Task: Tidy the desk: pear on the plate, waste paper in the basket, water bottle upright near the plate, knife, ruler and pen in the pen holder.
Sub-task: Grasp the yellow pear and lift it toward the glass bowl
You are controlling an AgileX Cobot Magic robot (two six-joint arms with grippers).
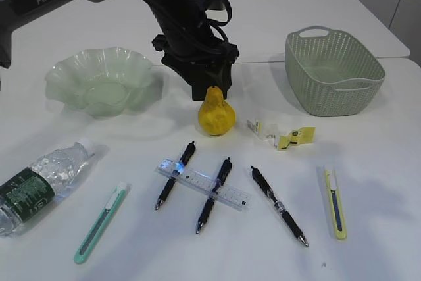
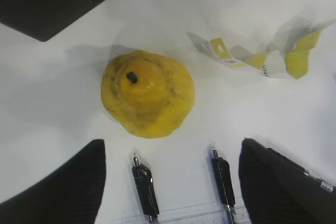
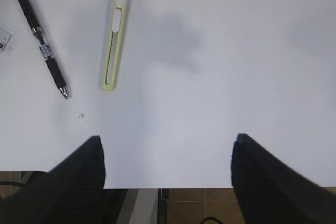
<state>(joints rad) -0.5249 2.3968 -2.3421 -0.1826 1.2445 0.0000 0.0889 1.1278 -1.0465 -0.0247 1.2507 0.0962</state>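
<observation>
right end effector [image 3: 165, 182]: wide open, empty, over bare table [image 3: 236, 51], nowhere near the action
pear [image 1: 216, 115]: mid-frame, upright, stem up
left end effector [image 2: 170, 182]: open, empty, hovering above; pear sits just up-frame of its gap
plate [image 1: 72, 70]: upper left

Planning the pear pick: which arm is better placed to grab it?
Left. Its open gripper hangs right above the pear, fingers either side. The right gripper, also open, sits over bare table near the yellow-green knife, away from the pear.
</observation>
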